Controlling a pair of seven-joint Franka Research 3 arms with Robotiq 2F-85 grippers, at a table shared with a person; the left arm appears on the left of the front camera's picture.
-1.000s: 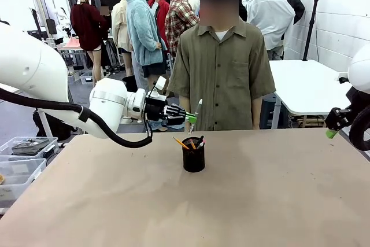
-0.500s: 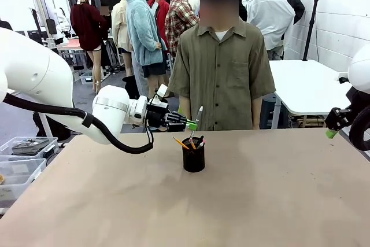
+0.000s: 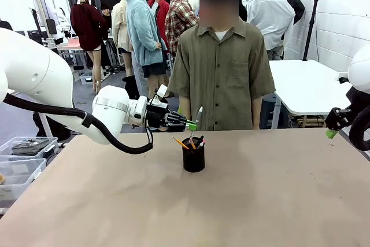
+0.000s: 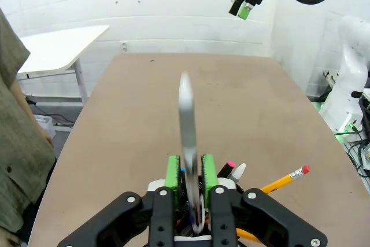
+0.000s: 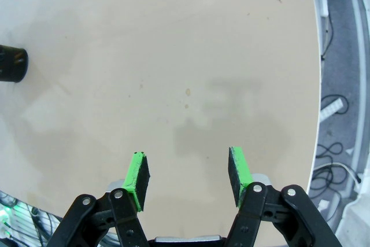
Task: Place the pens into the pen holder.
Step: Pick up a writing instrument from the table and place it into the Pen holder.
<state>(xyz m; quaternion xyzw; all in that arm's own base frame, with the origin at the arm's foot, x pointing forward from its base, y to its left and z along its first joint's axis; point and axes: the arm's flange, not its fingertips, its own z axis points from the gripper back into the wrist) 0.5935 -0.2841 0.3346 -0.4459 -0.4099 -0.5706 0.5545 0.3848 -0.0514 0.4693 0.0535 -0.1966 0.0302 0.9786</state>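
The black mesh pen holder (image 3: 193, 157) stands mid-table, in front of the person, with a yellow pencil (image 3: 180, 142) and other pens leaning in it. My left gripper (image 3: 192, 124) hovers just above its rim. A silver-white pen (image 4: 187, 125) stands upright between the green pads (image 4: 173, 172), blurred, with a thin gap at one pad, so I cannot tell if it is gripped. The wrist view also shows the pencil (image 4: 286, 179) and a pink-tipped pen (image 4: 230, 166) below. My right gripper (image 5: 187, 186) hangs open over bare table at the right edge (image 3: 332, 131), holding nothing.
A person in an olive shirt (image 3: 222, 67) stands at the far edge right behind the holder. Clear bins (image 3: 20, 166) sit off the table's left side. A white table (image 3: 306, 85) stands at the back right.
My left arm has come down slightly, bringing the silver pen lower over the holder. The pads now look a touch wider around it. The right arm is still.
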